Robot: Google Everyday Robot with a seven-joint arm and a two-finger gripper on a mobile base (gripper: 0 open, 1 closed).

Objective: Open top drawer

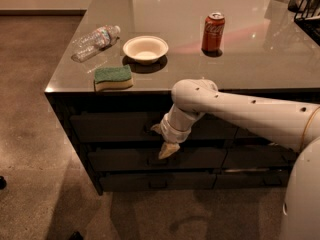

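Top drawer [112, 127] looks shut, uppermost of stack, right under desk [250, 69] edge. Pincer [168, 148] hangs tip-down close against drawer fronts near their middle, likely lining up for pull. Clenched or released: partly closed.

Bare floor [45, 149] free to the left, gripper [167, 145] close against the top drawer [112, 126] front, seemingly at its handle

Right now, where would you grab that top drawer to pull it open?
By the small loop handle at the centre of the top drawer, from straight in front: the front is flat otherwise. The gripper hangs just beside it, slightly lower.
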